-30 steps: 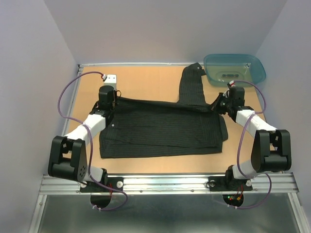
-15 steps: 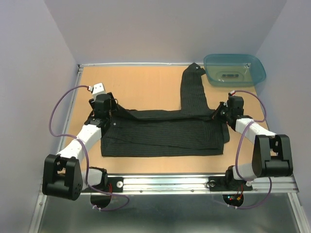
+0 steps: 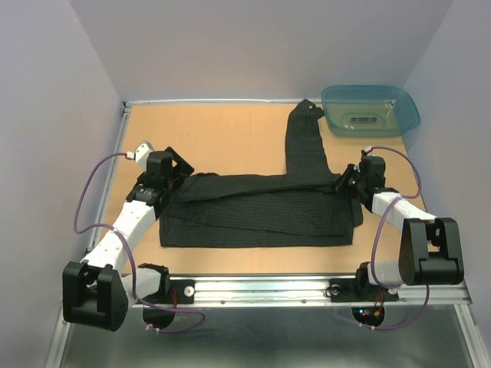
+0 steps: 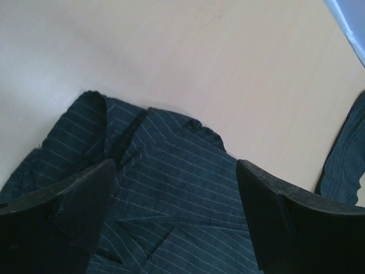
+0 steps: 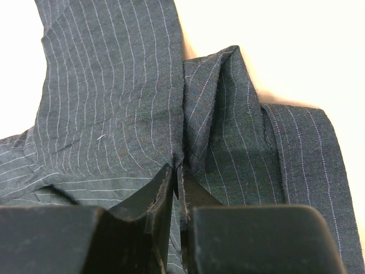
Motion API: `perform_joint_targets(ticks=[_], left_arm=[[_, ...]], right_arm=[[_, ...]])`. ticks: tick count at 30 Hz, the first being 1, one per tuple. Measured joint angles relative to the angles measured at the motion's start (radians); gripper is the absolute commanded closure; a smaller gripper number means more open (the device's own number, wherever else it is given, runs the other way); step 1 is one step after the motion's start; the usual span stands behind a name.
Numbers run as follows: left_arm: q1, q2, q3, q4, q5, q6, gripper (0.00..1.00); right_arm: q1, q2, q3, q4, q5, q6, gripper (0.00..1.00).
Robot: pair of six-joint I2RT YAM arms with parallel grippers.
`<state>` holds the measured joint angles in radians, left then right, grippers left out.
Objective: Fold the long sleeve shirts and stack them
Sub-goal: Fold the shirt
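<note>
Shirt (image 3: 253,207) outside tub (image 3: 334,123); sleeve end (image 3: 305,110) beside it.

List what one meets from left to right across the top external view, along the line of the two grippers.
left gripper → black shirt → right gripper

No text, label, brand, number or sign can be read in any view; no readable mark shows.
</note>
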<state>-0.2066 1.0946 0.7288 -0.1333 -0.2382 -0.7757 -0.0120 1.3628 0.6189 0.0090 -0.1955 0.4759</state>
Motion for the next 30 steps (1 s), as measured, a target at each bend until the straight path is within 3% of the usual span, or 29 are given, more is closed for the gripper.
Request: perform_joint_targets(ticks=[11,17,30], left_arm=[[0.000,0.006,-0.095,-0.049,0.056,-0.141,0.05],[0.000,0.010,-0.127,-0.050,0.053,-0.158,0.10],[0.000,0.084,-0.132,-0.057,0.040,-0.153,0.10]], right_arm=[[0.000,-0.014,-0.008,0.016,-0.024,0.001,0.86],[0.000,-0.014,-0.008,0.023,-0.035,0.008,0.86],[-0.001,-0.024,-0.008,0.028,-0.048,0.011,0.86]])
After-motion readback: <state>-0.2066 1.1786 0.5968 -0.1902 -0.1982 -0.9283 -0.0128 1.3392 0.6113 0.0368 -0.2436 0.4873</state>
